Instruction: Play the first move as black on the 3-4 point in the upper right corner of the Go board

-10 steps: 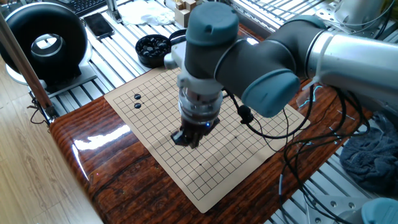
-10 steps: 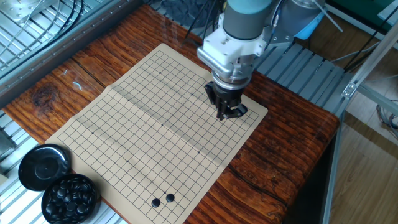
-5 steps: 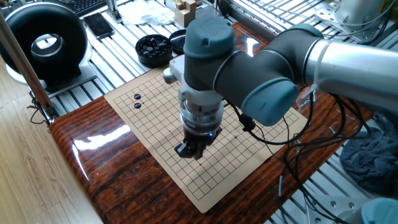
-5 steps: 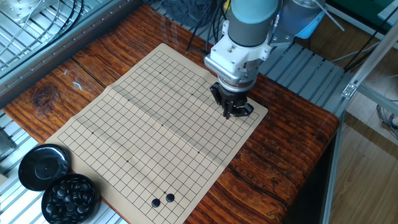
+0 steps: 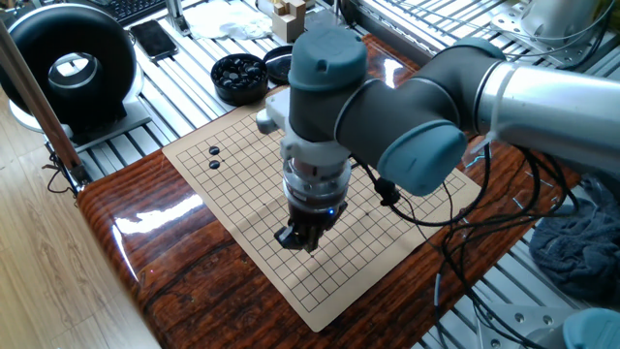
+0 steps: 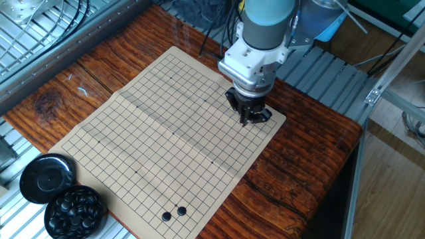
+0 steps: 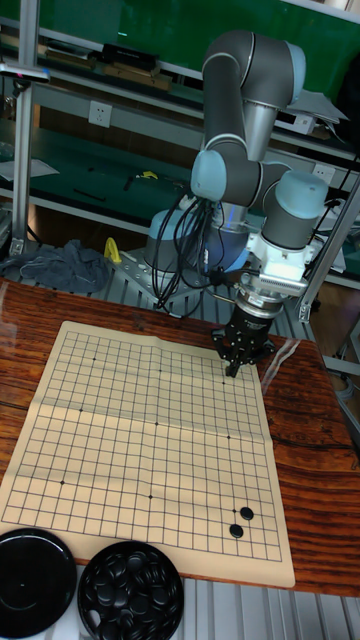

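The tan Go board point(image 5: 242, 179) point(image 6: 153, 126) point(image 7: 130, 420) lies on the wooden table. My gripper point(image 5: 302, 237) point(image 6: 251, 118) point(image 7: 238, 365) points down just above the board, near its far right corner in the tall view. Its dark fingers are pinched together, and I cannot make out whether a black stone sits between them. They cover the crossings under the tips, so the 3-4 point is hidden. Two black stones point(image 5: 214, 158) point(image 6: 173, 214) point(image 7: 241, 522) sit side by side near the opposite corner on the same side.
A black bowl full of black stones point(image 5: 237, 76) point(image 6: 74, 211) point(image 7: 130, 595) stands off the board with its lid point(image 6: 46, 178) point(image 7: 35, 580) beside it. Cables point(image 5: 465, 233) hang from the arm over the table's edge. A round black device point(image 5: 73, 63) stands at the back left.
The gripper has moved across the board toward its corner and come down a little. Over the last half second it has hardly shifted. The stones on the board have not moved.
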Robot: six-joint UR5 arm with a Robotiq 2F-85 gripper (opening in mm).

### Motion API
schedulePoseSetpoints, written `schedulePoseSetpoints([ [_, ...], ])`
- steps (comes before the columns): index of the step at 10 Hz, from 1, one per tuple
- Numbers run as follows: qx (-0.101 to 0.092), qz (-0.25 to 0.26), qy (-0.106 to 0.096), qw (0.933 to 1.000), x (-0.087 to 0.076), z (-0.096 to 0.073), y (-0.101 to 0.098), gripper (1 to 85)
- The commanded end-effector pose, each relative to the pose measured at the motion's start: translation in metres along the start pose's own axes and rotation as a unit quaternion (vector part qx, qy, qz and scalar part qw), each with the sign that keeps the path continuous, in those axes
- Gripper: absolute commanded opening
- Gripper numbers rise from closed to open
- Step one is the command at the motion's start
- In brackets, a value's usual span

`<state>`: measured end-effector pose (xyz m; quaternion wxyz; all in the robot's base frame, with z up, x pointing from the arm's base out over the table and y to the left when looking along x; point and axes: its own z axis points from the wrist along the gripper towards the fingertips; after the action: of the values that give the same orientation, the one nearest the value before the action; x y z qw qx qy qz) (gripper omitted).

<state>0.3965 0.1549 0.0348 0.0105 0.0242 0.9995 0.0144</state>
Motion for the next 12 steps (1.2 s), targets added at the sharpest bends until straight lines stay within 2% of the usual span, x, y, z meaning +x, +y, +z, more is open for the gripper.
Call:
schedulePoseSetpoints([
  [1,-0.021,0.011,0.0,0.9997,-0.006,-0.003,0.002,1.3],
  [2,-0.034,0.025,-0.001,0.9991,-0.009,-0.001,0.008,1.3],
  [4,-0.046,0.042,-0.009,0.998,-0.016,0.003,0.014,1.3],
  [8,-0.045,0.059,-0.011,0.9972,-0.015,0.015,0.008,1.3],
  [11,-0.034,0.05,-0.019,0.998,-0.015,0.019,0.004,1.3],
  [12,-0.011,0.039,-0.022,0.9989,-0.016,0.02,-0.008,1.3],
])
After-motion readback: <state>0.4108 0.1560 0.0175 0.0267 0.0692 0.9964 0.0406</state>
